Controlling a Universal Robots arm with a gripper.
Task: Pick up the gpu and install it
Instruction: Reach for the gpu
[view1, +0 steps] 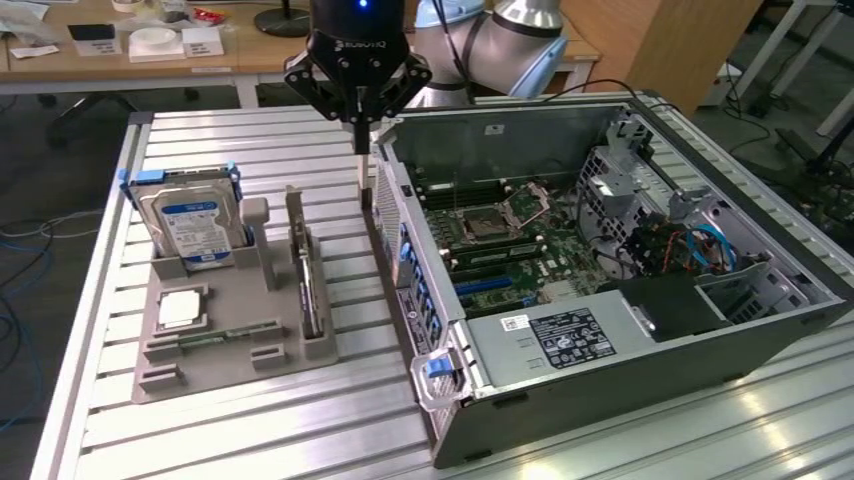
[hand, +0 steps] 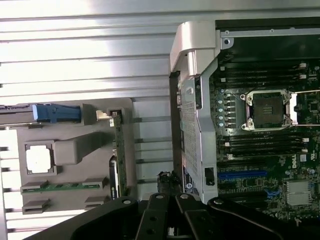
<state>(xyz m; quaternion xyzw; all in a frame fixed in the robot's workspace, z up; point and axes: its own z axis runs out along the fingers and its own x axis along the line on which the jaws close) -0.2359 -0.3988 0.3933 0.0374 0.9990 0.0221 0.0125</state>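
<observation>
so the gpu (view1: 308, 292) is sitting in the gray holder (view1: 220, 372), standing on its long edge in the slot on the side closest to the pc case (view1: 641, 370), green board edge up in the wrist view (hand: 118, 160), nothing touching it. The hand (view1: 363, 195) is hanging over the gap between that holder and the case, right beside the case's rear corner, fingers pinched together into one thin bar pointing straight down, and afaict there's nothing between them. It's near the far end of the gpu but clearly apart from it. Same holder also has the hard drive (view1: 198, 225) with the blue-white label standing upright at the back, a square chip (view1: 180, 310) lying flat in front of that, and a memory stick (view1: 214, 341) lying in its slot. The case is lying on its side with the panel off, motherboard (view1: 514, 240) facing up. All of it sits on a slatted aluminium desk (view1: 267, 435)
</observation>
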